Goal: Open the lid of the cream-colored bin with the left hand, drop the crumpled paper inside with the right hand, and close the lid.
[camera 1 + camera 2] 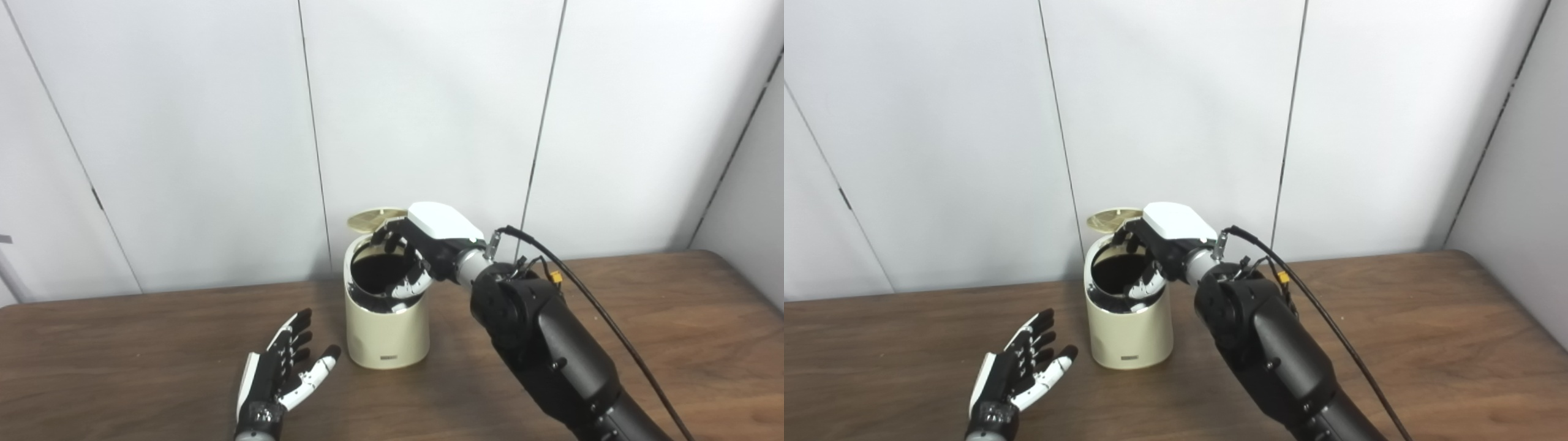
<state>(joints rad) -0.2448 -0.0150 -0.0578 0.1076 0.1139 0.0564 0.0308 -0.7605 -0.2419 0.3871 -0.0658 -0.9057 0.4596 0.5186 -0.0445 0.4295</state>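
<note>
While open, bin (pixel 386 331) dark inside

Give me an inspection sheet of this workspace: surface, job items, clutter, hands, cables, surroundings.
Surface: dark brown wooden table, bare where visible.
Job's things: cream-colored cylindrical bin upright near the table's back edge; its round lid flipped up at the back, dark inside showing. Crumpled paper: not seen.
Clutter: nothing seen.
Hands: left hand low by the table, left of the bin, fingers apart, holding nothing. Right hand over the bin's opening, fingers curled down, nothing seen in it.
Cables: black cable running along the right arm from its wrist.
Surroundings: white panelled wall behind the table.
</note>
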